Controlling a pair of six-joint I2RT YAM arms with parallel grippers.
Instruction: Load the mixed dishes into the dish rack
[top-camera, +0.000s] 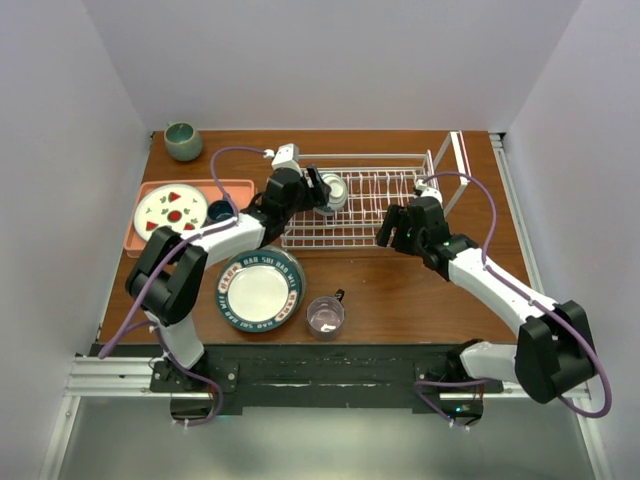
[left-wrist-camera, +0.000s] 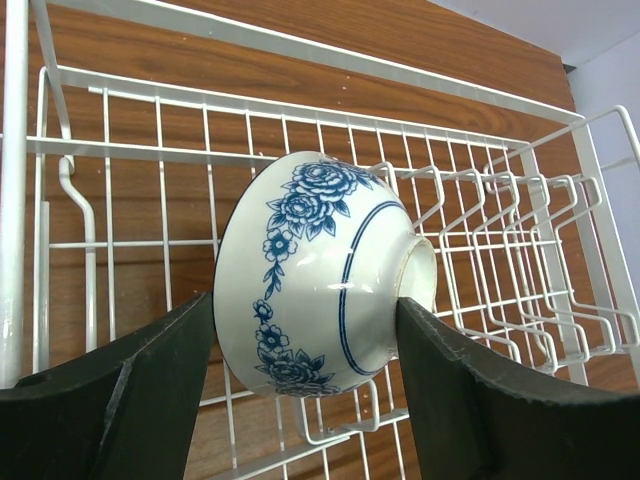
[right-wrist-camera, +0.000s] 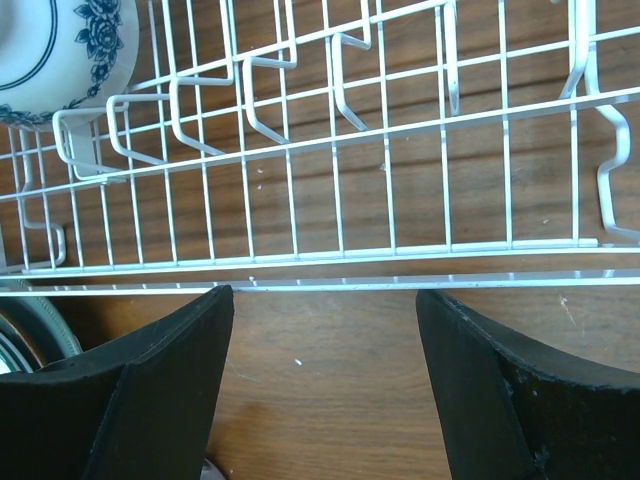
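Note:
My left gripper (top-camera: 322, 191) is shut on the small blue-and-white patterned bowl (top-camera: 335, 190), held on its side over the left end of the white wire dish rack (top-camera: 375, 195). In the left wrist view the bowl (left-wrist-camera: 310, 260) sits between both fingers, just above the rack's prongs (left-wrist-camera: 480, 250). My right gripper (top-camera: 393, 228) is open and empty over the table at the rack's near rail (right-wrist-camera: 330, 262). The large white plate with the lettered teal rim (top-camera: 260, 288) and the clear pinkish glass mug (top-camera: 325, 315) stand on the table in front. The yellow plate is out of view.
A salmon-pink tray (top-camera: 145, 190) at the left holds a white plate with red fruit marks (top-camera: 173, 210). A dark teal dish (top-camera: 220, 212) shows at its right edge, partly behind my left arm. A grey-green cup (top-camera: 183, 141) stands at the back left.

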